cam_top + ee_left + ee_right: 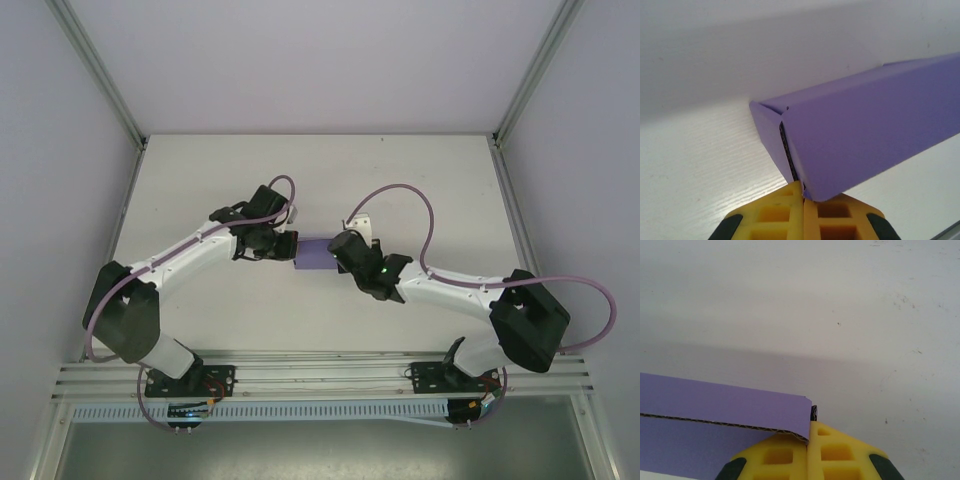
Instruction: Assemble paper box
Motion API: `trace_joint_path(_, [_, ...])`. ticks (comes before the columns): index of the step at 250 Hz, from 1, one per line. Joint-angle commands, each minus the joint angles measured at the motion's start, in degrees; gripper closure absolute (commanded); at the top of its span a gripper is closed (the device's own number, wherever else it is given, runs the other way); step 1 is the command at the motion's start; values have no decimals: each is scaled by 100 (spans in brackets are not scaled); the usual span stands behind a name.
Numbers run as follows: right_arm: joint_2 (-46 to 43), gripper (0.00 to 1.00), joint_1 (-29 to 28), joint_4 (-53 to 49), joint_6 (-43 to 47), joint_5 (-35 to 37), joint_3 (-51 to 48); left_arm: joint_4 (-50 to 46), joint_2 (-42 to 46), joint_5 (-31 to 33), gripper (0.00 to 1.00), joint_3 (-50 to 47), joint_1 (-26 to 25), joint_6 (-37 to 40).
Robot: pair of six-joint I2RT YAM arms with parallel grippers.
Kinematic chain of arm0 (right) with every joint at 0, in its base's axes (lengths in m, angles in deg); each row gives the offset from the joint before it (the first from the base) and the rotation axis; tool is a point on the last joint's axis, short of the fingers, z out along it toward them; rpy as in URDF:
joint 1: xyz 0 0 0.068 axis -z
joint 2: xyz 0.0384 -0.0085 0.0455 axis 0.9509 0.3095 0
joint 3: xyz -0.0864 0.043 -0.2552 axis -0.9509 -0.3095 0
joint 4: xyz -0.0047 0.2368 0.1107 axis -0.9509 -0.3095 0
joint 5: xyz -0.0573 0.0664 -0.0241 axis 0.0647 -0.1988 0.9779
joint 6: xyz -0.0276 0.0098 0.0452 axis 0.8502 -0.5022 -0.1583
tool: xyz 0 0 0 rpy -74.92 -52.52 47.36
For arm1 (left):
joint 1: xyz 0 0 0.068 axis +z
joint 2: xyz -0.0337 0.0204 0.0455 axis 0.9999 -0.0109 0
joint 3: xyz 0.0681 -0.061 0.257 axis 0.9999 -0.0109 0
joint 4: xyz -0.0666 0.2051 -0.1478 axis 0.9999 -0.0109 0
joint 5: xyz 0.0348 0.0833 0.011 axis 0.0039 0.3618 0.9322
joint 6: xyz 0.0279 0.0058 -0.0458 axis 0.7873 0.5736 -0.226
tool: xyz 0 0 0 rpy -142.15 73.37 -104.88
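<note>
Presently listed, one item: paper box [313, 256], lavender corrugated board, lying mid-table [220, 170] between the two arms, long axis running left to right.

Form: folded up into a low rectangular body, not a flat sheet. The left wrist view shows a broad panel of the box [865, 130] lying over a side wall. At the end corner a narrow gap with dark fluting shows where the end flap meets that panel, so the corner looks not quite seated. The right wrist view shows a raw corrugated edge of the box [725, 402] lying over a lower purple layer; whether that edge is tucked cannot be told.

Left gripper [288, 247]: yellow jaws pressed together [803, 192], nipping the box's left end corner.

Right gripper [338, 252]: jaws likewise closed [809, 427], the board's corner meeting their seam. It appears pinched, though the contact is partly hidden.

Progress, by estimate: late stage. Main walls and panels are folded. Outstanding are seating the end flaps and pressing the closure home. No locking tabs can be made out.
</note>
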Motion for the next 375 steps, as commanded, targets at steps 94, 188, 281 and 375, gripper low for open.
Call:
trace_joint_path(94, [-977, 79, 9, -325, 782, -1050, -668, -315, -564, 330, 100, -303, -148, -350])
trace_joint_path(188, [-1656, 37, 977, 136, 822, -2322, -517, -259, -606, 162, 100, -236, -147, -272])
trace_joint_path(281, [-1133, 33, 1728, 107, 365, -2010, 41, -289, -709, 133, 100, 24, -147, -193])
trace_joint_path(375, [-170, 53, 1923, 41, -268, -2321, -289, -178, -607, -56, 100, 156, -151, 47])
